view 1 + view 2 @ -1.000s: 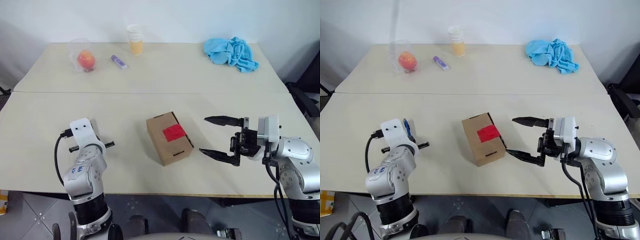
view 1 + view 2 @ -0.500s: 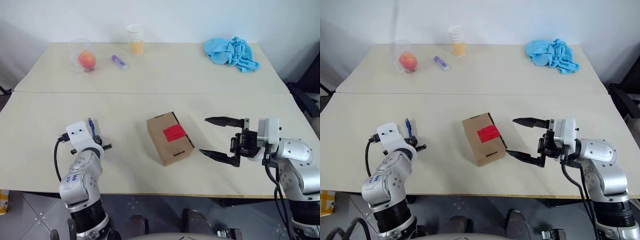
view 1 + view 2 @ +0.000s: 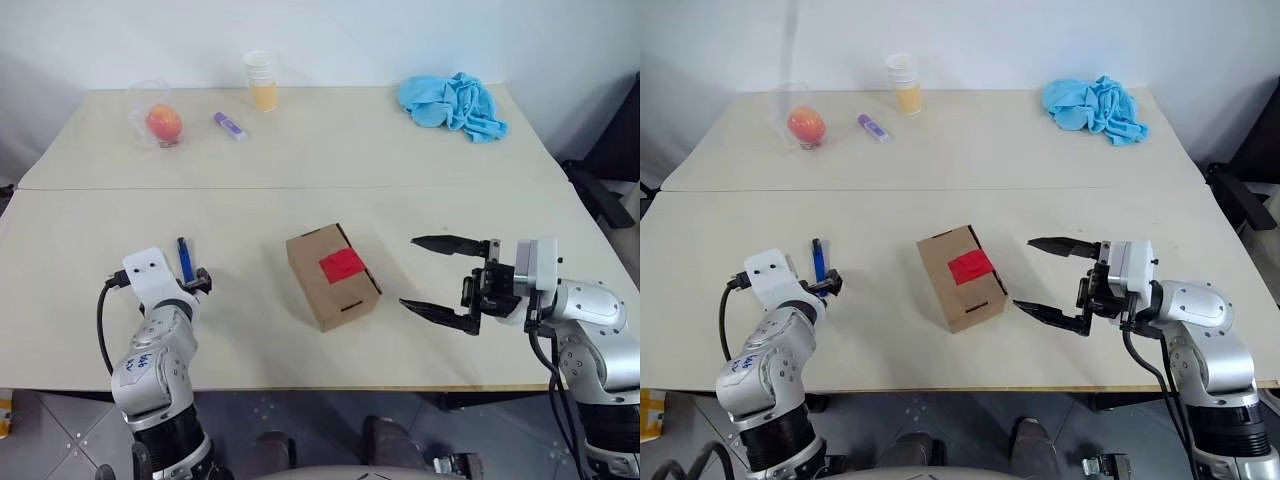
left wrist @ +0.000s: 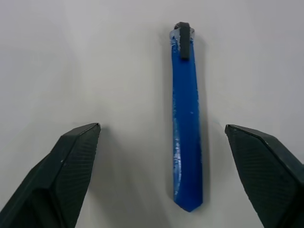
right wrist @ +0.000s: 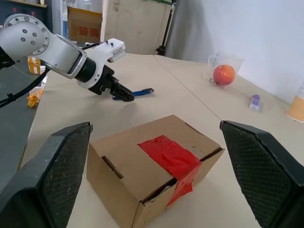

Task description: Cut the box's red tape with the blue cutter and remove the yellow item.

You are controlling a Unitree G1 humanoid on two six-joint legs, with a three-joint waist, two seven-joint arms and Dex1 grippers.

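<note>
Blue cutter (image 4: 186, 123) lay on the table between my left gripper's (image 4: 161, 156) wide-open fingers, lower left of frame, not held.

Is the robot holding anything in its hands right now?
No. The blue cutter lies on the table between the open left gripper fingers, not held. The right gripper is open and holds nothing.

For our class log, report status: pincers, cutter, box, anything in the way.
Left pincer open, blue cutter flat on table between its fingers, unheld. Right pincer open beside box. Red tape uncut. Nothing blocking.
</note>
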